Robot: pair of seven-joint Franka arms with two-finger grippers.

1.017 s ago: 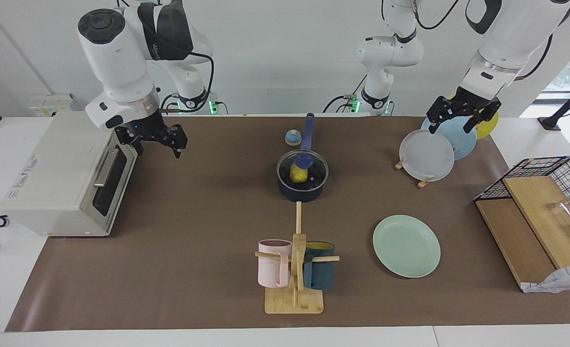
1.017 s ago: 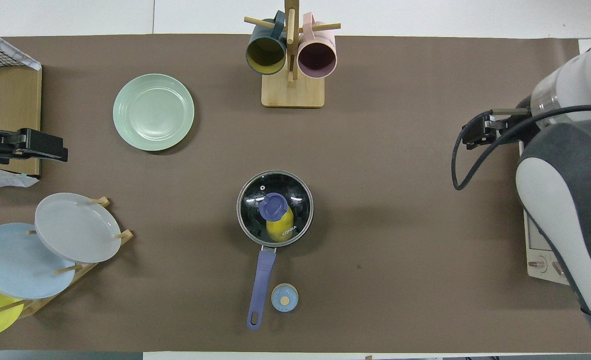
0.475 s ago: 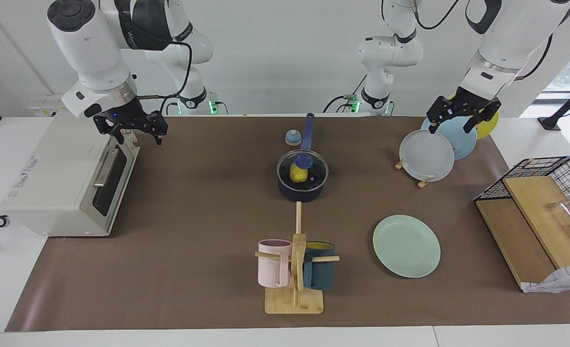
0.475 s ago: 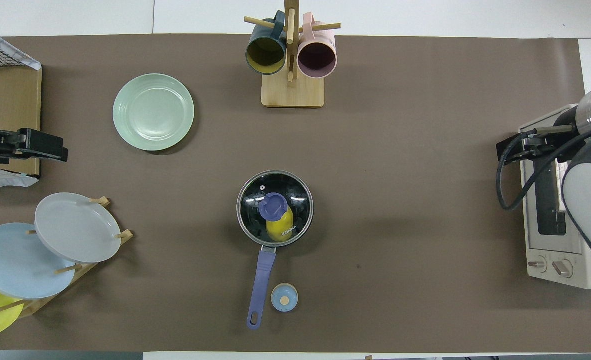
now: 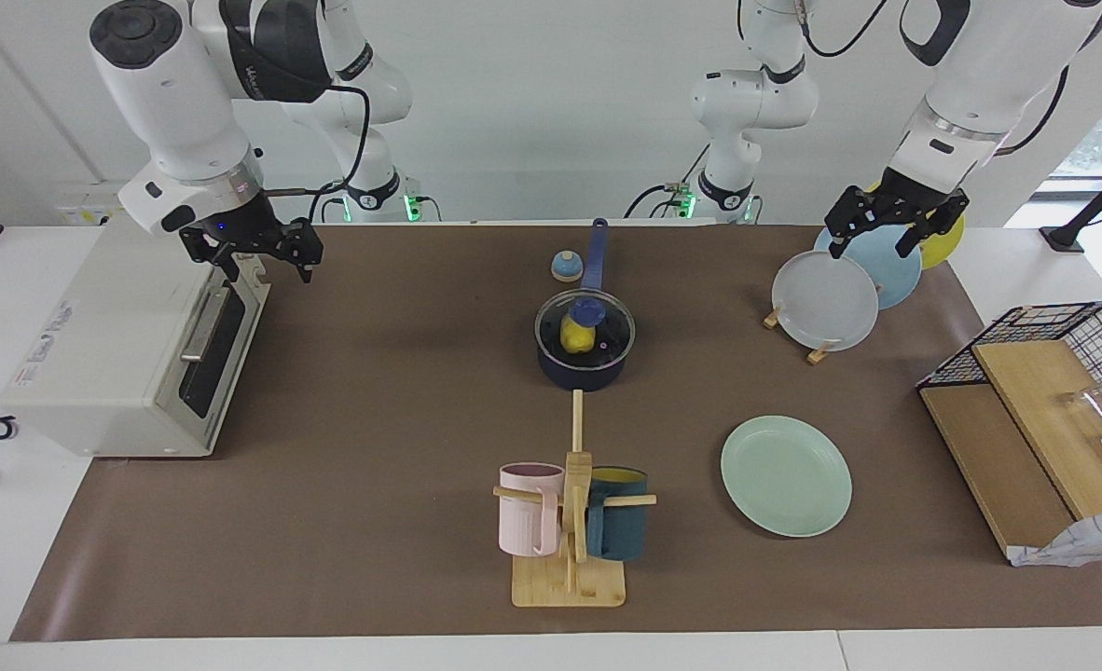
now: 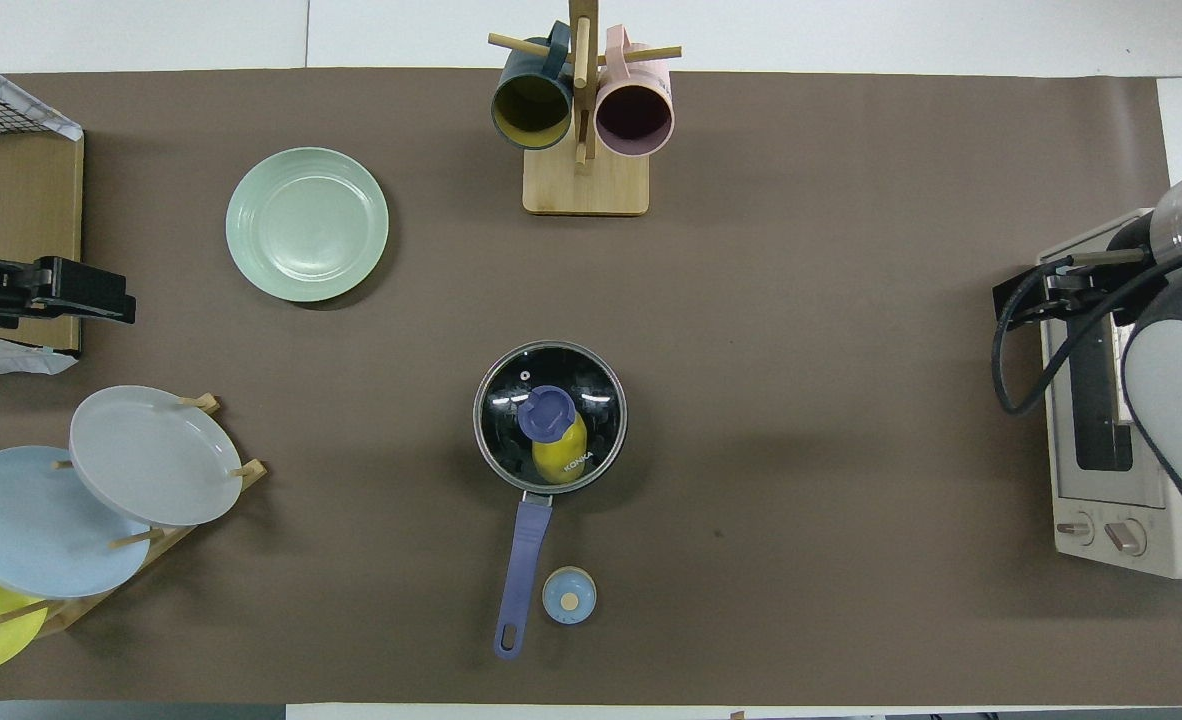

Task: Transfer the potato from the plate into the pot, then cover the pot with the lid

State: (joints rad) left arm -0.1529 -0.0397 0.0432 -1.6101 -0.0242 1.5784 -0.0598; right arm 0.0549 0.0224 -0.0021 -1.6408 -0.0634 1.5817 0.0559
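The dark navy pot (image 5: 581,371) stands mid-table with its long blue handle (image 6: 521,575) pointing toward the robots. The glass lid (image 5: 607,334) with its blue knob (image 6: 547,413) sits on the pot. The yellow potato (image 5: 573,337) lies inside the pot and shows through the glass, also in the overhead view (image 6: 559,462). The mint-green plate (image 5: 786,476) lies bare, farther from the robots, toward the left arm's end. My right gripper (image 5: 262,259) is open and empty over the toaster oven's edge. My left gripper (image 5: 873,240) is open and empty above the upright plates, waiting.
A toaster oven (image 5: 131,345) stands at the right arm's end. A rack of upright grey, blue and yellow plates (image 5: 826,300) and a wire basket with wooden boards (image 5: 1036,391) are at the left arm's end. A mug tree (image 5: 570,522) stands farther out. A small bell (image 5: 566,267) sits beside the pot handle.
My right gripper has moved away from the table's middle toward the toaster oven and a little up, then nearly stopped. The left arm, pot, lid and potato have not moved.
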